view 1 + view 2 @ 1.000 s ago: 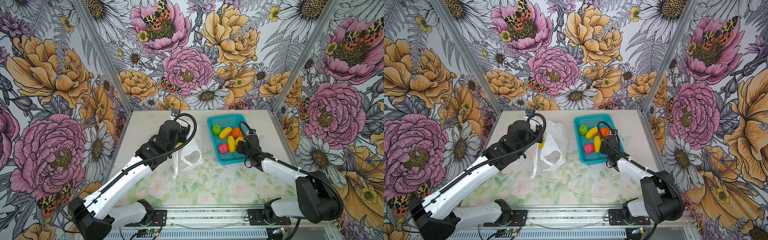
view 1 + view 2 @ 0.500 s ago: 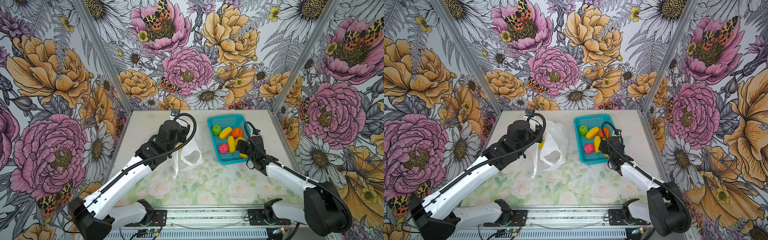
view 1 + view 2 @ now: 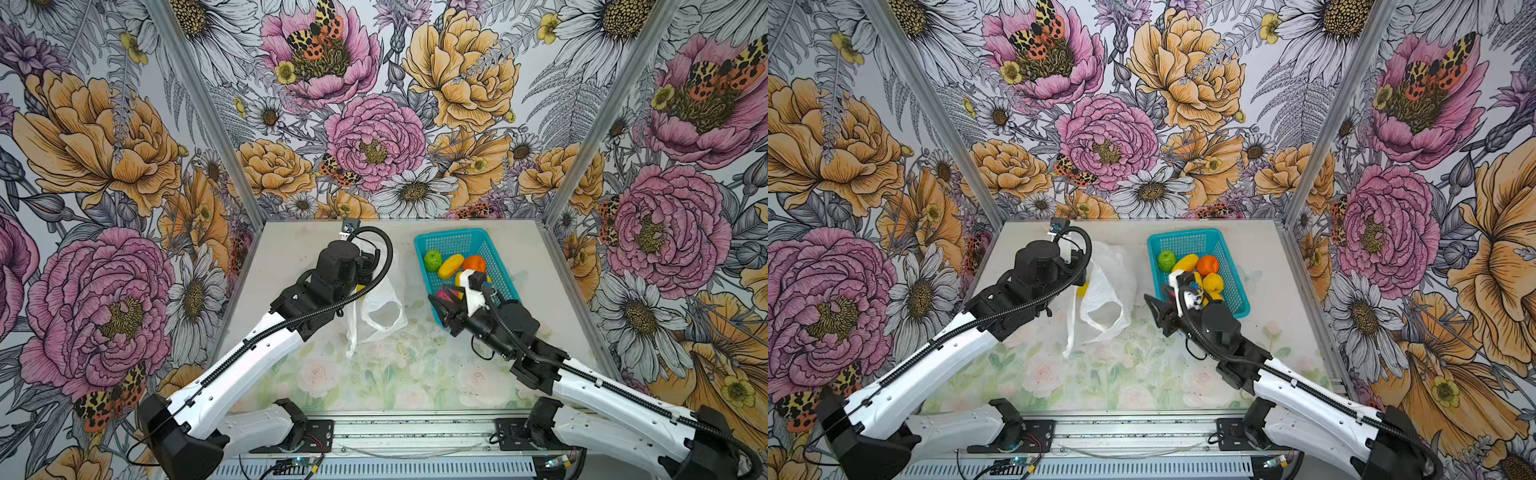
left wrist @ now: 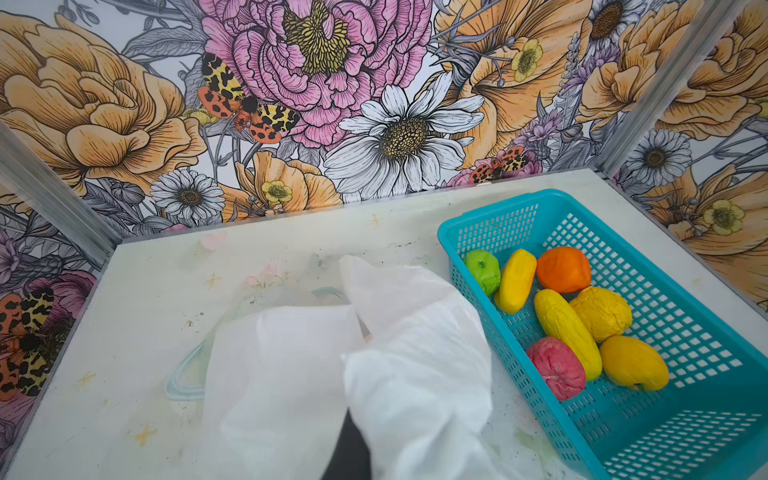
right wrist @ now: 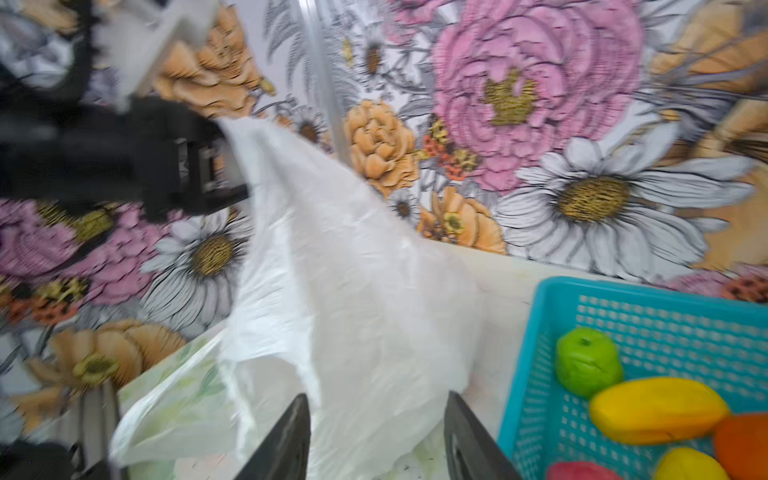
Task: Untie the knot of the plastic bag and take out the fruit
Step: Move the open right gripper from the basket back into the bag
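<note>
Flowered wallpaper closes in the pale table (image 3: 291, 249) on three sides. The knot looks undone to me: the bag (image 3: 1113, 268) hangs slack and its handles (image 3: 1069, 336) fall loose, with no twist that I can see.

My left claw (image 5: 232, 166) is pinched shut on an upper edge of the bag and holds it up off the table. My right claw (image 5: 378, 395) sits between the bag and the teal basket (image 4: 498, 228), jaws partly apart with nothing in them; that wrist view is blurred.

Most of the fruit (image 4: 563, 270) already lies in the basket. I count seven pieces there, among them a green one (image 4: 484, 270) and a pink-red one (image 4: 557, 368).

A yellow patch (image 3: 1082, 288) shows at the bag, just under the left claw. I judge it may be a last piece to fetch, but I cannot tell whether it sits inside the bag or beside it. If it is fruit, that is the only step left.
</note>
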Motion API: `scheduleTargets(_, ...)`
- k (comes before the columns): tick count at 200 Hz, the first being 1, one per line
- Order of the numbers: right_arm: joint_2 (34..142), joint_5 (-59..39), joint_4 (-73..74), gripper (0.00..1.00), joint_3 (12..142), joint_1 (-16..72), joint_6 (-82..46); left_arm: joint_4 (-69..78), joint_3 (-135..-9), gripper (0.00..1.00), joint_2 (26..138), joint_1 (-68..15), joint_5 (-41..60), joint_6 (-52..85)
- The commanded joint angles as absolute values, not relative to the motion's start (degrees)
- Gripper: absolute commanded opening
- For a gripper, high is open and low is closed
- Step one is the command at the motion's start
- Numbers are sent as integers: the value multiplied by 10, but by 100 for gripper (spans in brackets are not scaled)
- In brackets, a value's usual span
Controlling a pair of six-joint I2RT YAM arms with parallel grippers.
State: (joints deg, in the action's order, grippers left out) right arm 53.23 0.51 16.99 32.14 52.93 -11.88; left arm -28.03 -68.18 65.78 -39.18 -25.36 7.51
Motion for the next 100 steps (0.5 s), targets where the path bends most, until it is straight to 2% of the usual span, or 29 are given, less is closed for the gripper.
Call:
scheduleTargets(1,595,-48,203,52,341,630,52,-271,-677,0,649,-387,-244,80)
scheduleTargets(26,692,-25,220,47,361,696,126,-271,-675,0,644,-386,-244,80)
scheduleTargets(44,761,-3,223,37,389,694,131,-271,-674,0,643,-386,-242,81)
scheduleTargets(68,845,32,219,35,431,684,143,-271,-674,0,642,-388,-239,82)
scheduleTargets(100,964,76,188,26,504,670,157,-272,-675,0,642,-388,-238,83)
